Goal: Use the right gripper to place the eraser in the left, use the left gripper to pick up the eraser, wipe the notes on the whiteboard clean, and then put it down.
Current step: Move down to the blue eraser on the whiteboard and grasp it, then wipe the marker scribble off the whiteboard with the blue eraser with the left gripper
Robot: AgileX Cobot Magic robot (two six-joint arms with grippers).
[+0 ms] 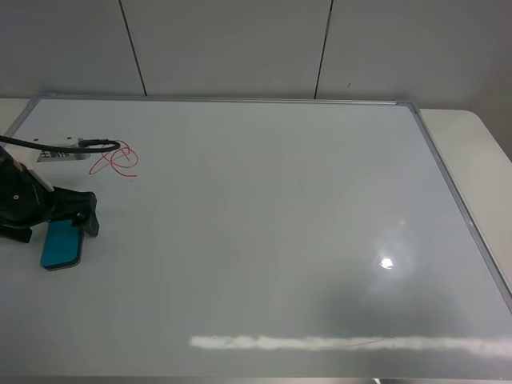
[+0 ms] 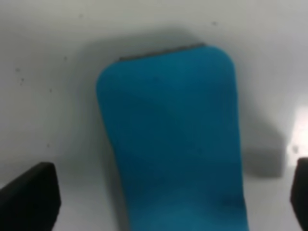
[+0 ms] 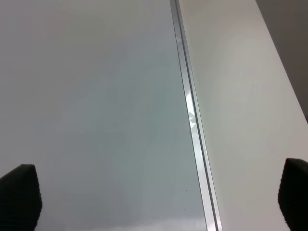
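The teal-blue eraser (image 1: 62, 245) lies flat on the whiteboard (image 1: 264, 224) near its left edge. My left gripper (image 1: 56, 228) hangs low over the eraser, one finger on each side. In the left wrist view the eraser (image 2: 173, 139) fills the middle, and bare board shows between it and each black fingertip (image 2: 29, 197), so my left gripper (image 2: 163, 197) is open. The red notes (image 1: 116, 158) are just beyond the arm, toward the board's far left corner. My right gripper (image 3: 156, 197) is open and empty above the whiteboard (image 3: 96, 120), and it does not show in the exterior high view.
The silver frame (image 3: 190, 110) of the board's right side runs under my right gripper, with the cream table (image 3: 240, 96) beyond it. A black cable (image 1: 80, 145) loops from the left arm beside the notes. A grey panelled wall (image 1: 240, 48) stands behind the board.
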